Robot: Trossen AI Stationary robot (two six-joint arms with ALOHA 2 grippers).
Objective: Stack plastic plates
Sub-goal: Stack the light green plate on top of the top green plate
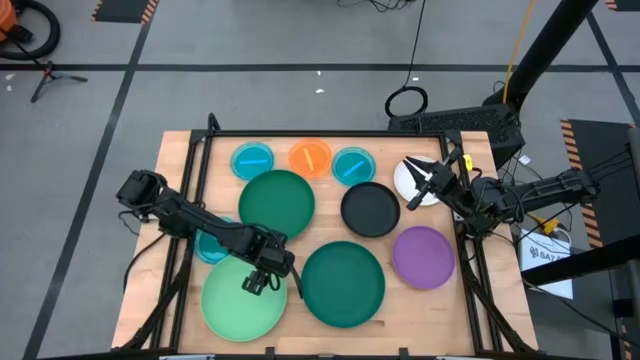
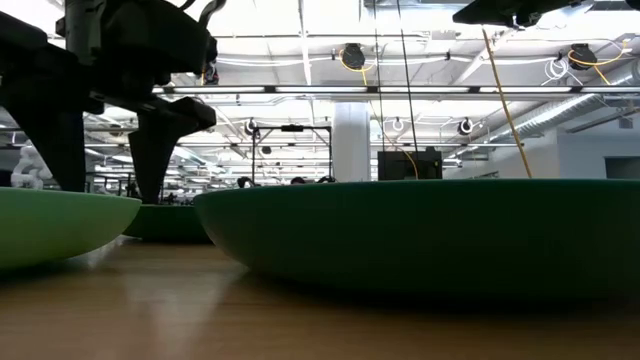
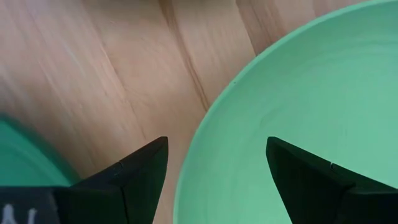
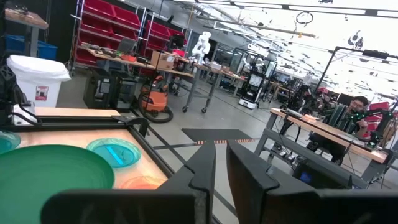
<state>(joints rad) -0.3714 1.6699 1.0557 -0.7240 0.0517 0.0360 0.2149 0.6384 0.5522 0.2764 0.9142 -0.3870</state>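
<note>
Tabletop (image 1: 180, 160): round glossy plastic plates (image 1: 343, 283), green-dominated.

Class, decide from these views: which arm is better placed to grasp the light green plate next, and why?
Left. The left gripper hangs open over the light green plate, its fingers straddling the rim. The right gripper sits by the white plate, far across the table.

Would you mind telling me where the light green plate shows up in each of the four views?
High view: light green plate, lower left, under the left end effector.
Low view: left edge, below the dark fingers.
Left wrist view: right half, rim between the open fingers.
Right wrist view: not in it.
Shared landmark: the neighbouring dark green plate.
</note>
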